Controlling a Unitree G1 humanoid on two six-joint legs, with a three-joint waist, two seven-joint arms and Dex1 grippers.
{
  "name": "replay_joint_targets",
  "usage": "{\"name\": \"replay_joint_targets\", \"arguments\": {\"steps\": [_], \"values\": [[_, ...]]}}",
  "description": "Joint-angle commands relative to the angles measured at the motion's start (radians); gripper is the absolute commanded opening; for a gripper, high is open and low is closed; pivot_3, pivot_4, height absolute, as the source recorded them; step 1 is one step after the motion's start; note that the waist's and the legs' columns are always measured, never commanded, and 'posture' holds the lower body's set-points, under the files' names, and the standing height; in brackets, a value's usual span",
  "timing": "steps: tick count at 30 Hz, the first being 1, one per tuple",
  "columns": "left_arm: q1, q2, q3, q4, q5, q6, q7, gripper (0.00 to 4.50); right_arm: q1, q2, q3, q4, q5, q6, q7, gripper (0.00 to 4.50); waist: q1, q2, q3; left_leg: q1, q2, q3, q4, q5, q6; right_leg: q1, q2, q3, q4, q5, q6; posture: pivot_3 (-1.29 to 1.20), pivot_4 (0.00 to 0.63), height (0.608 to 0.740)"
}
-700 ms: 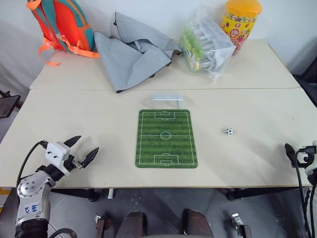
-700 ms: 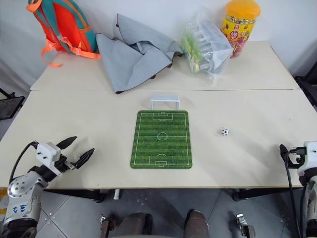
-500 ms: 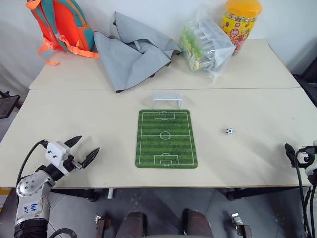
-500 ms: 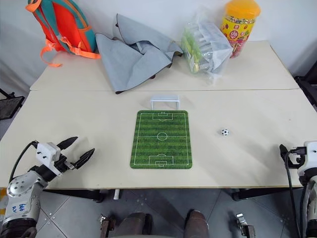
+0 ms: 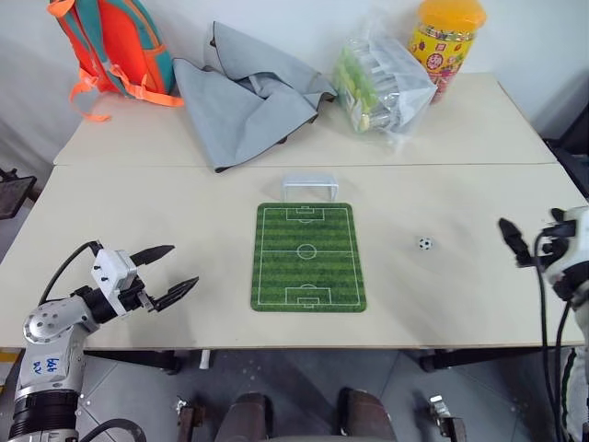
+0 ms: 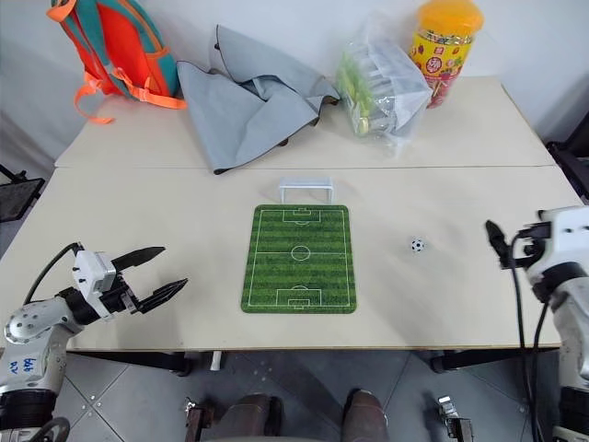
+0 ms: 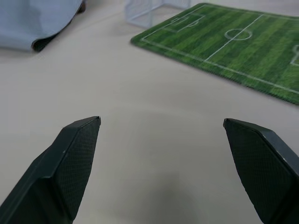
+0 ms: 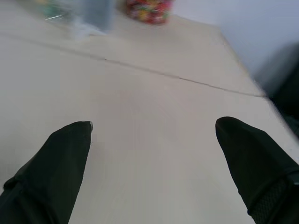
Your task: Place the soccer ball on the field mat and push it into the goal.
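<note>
Soccer ball (image 5: 424, 244) sitting on bare table (image 5: 184, 212), right of field mat (image 5: 308, 257). Goal (image 5: 310, 186) touching mat's far edge. Left gripper (image 5: 175, 272) spread wide, empty; right gripper (image 5: 511, 244) at right edge.

backpack (image 5: 109, 46) top cut off

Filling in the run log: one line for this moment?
soccer ball: on table, right of field mat | goal: empty | left gripper: open | right gripper: open
</note>
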Motion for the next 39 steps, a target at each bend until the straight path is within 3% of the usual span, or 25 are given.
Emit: {"name": "replay_joint_targets", "arguments": {"steps": [1,9,19,23,31,39], "values": [[-0.058,0.000,-0.028,0.031,-0.043,-0.044,-0.125,4.50,-0.065,0.018,0.106,0.001,-0.022,0.010,0.067,4.44,-0.002,0.000,0.000,-0.001,0.000,0.000,0.000,0.000,0.000,-0.001,0.000,0.000,0.000,0.000,0.000,0.00,0.150,0.740],[-0.095,-0.009,-0.037,0.035,-0.055,-0.042,-0.173,4.50,-0.170,0.050,0.192,0.125,-0.048,-0.007,0.138,4.44,-0.004,0.000,0.000,-0.001,0.000,0.002,0.001,0.000,0.000,-0.003,0.000,0.001,0.004,0.000,0.000,0.00,0.150,0.740],[-0.052,-0.017,-0.031,0.000,-0.064,-0.046,-0.154,4.50,-0.154,0.084,0.229,0.166,-0.052,0.013,0.202,4.44,-0.004,0.000,0.000,-0.001,0.000,0.002,0.002,0.000,0.000,-0.003,0.000,0.002,0.004,0.000,0.000,0.00,0.150,0.740],[-0.057,-0.021,-0.031,0.008,-0.063,-0.053,-0.153,4.50,-0.159,0.090,0.236,0.205,-0.101,-0.045,0.177,3.63,-0.004,0.000,0.000,-0.001,0.000,0.002,0.003,0.000,0.000,-0.003,0.000,0.003,0.005,0.000,0.000,0.00,0.150,0.740],[-0.075,-0.027,-0.038,0.029,-0.062,-0.071,-0.168,4.50,-0.161,0.091,0.226,0.168,-0.070,-0.018,0.210,0.97,-0.002,0.000,0.000,-0.001,0.000,0.003,0.006,0.000,0.000,-0.003,0.000,0.004,0.007,0.000,0.000,0.00,0.150,0.740],[-0.095,-0.031,-0.062,0.073,-0.067,-0.083,-0.252,4.50,-0.195,0.027,0.286,-0.188,0.037,0.216,0.287,0.86,-0.006,-0.001,0.001,-0.002,0.000,0.006,0.006,0.000,0.000,-0.009,0.000,0.008,0.010,0.000,0.000,0.00,0.150,0.740]]}}
